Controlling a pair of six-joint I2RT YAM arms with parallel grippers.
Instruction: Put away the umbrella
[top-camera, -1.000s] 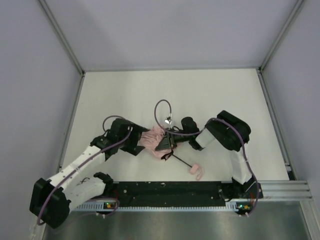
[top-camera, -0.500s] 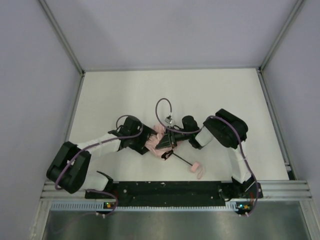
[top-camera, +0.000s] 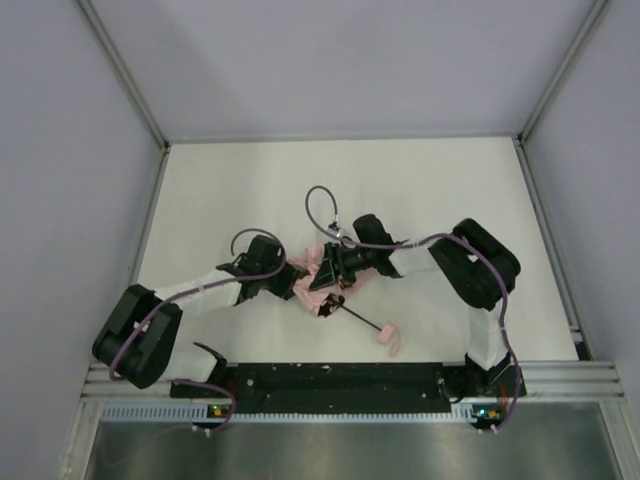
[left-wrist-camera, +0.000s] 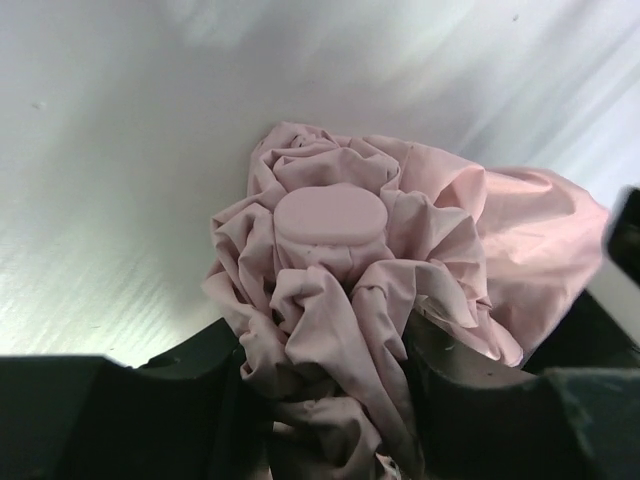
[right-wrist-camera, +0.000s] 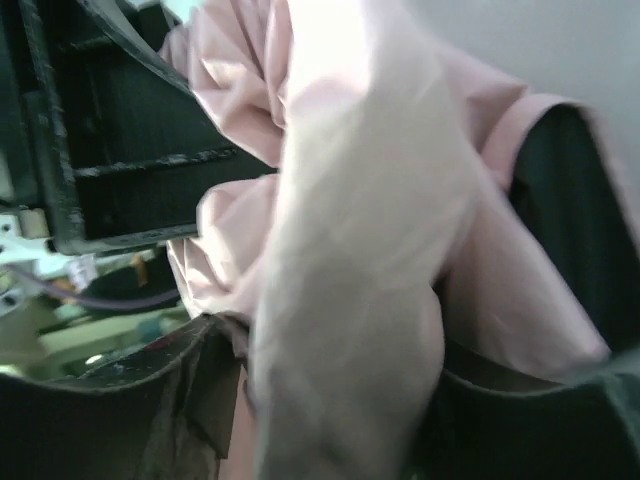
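Umbrella (top-camera: 312, 287) bunched, left claw (left-wrist-camera: 325, 385) clamped on its fabric, right claw opening; opposed pulls could tear cloth or bend shaft (top-camera: 362, 320).

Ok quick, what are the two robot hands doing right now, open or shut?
Left gripper: shut on the umbrella, gripping its pink fabric.
Right gripper: partly open and still opening.
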